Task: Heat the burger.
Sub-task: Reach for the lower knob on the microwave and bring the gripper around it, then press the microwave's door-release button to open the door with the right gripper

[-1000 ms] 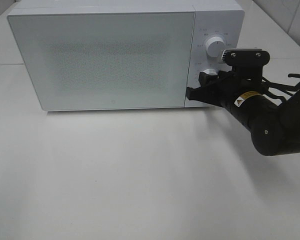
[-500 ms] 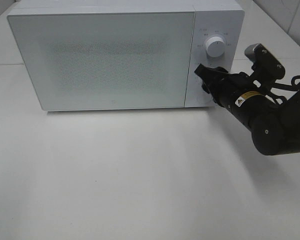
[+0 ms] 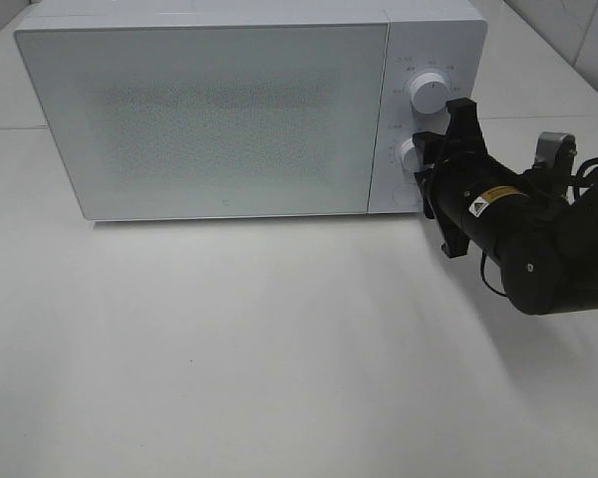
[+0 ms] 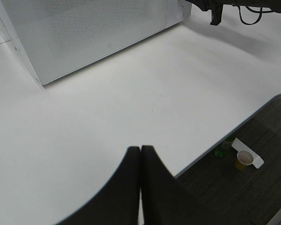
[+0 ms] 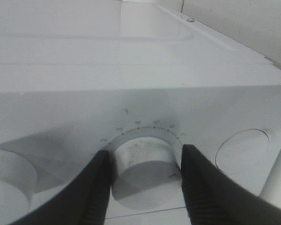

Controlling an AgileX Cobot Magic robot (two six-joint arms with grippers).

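The burger is out of view. The white microwave (image 3: 219, 110) stands at the back of the table with its door closed; it also shows in the left wrist view (image 4: 84, 33). My right gripper (image 3: 422, 162) is at the control panel, shut on the lower knob (image 3: 411, 153). In the right wrist view my right gripper (image 5: 143, 161) has its two black fingers (image 5: 96, 192) pressed on either side of the lower knob (image 5: 143, 176), under a printed number scale. My left gripper (image 4: 140, 161) is shut and empty, hovering over the table's near side.
The upper knob (image 3: 428, 94) sits just above the gripped one. The right arm (image 3: 538, 234) hangs low over the table's right side. The table edge (image 4: 210, 147) drops to a dark floor with a paper cup (image 4: 244, 160).
My right wrist has rolled about its axis while on the lower knob: the jaws went from level to upright, and the wrist camera swung from the top to the right side.
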